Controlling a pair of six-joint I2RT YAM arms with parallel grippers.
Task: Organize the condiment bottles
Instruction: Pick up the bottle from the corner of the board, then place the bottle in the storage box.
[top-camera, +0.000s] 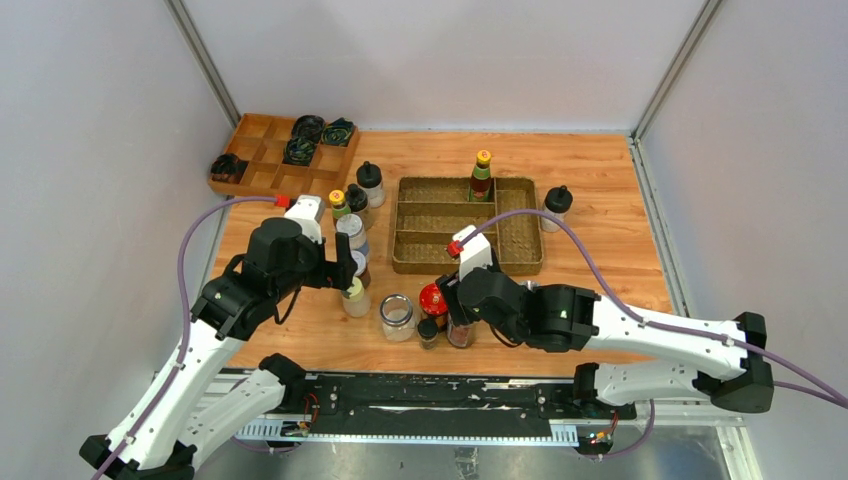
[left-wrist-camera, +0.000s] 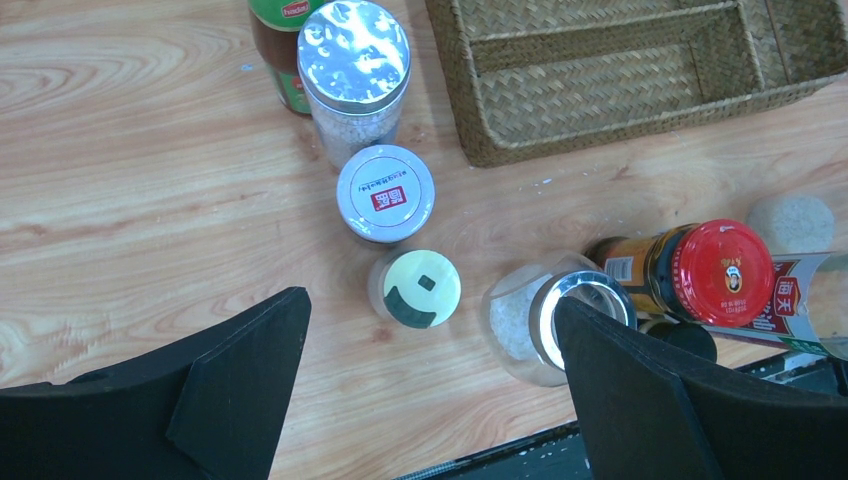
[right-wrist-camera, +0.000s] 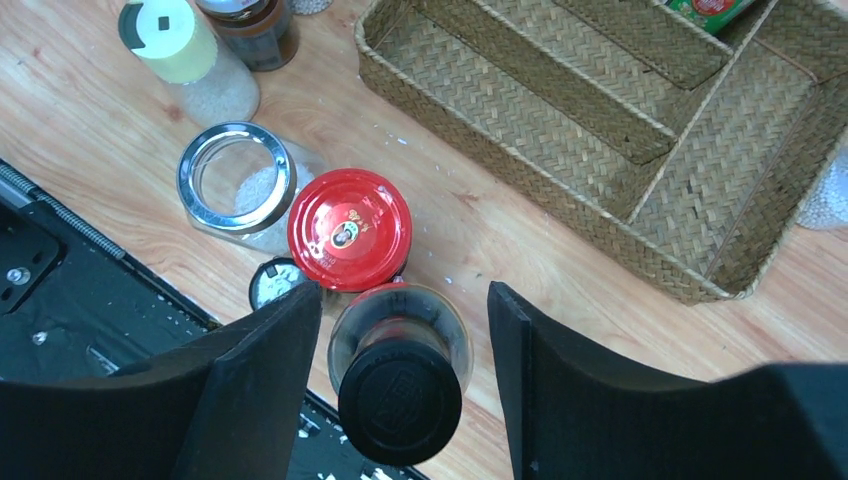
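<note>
The condiment bottles stand in a cluster left of and in front of the woven tray (top-camera: 520, 262). My right gripper (right-wrist-camera: 405, 290) is open and straddles a clear bottle with a black cap (right-wrist-camera: 400, 400). Its left finger is close to the glass and a gap shows on the right. Just beyond that bottle stand a red-capped jar (right-wrist-camera: 349, 228), a lidless glass jar with a silver rim (right-wrist-camera: 235, 180) and a small dark-lidded jar (right-wrist-camera: 272, 285). My left gripper (left-wrist-camera: 430, 300) hangs wide open, holding nothing, above a pale-capped shaker (left-wrist-camera: 413, 288) and beside the silver-rimmed jar (left-wrist-camera: 560, 315).
A yellow-capped bottle (top-camera: 482, 175) stands in the tray's far compartment, and a black-capped one (top-camera: 556, 205) stands to the tray's right. More bottles line up left of the tray (top-camera: 352, 215). A wooden compartment box (top-camera: 262, 150) sits at the back left. The table's front edge lies just in front of the cluster.
</note>
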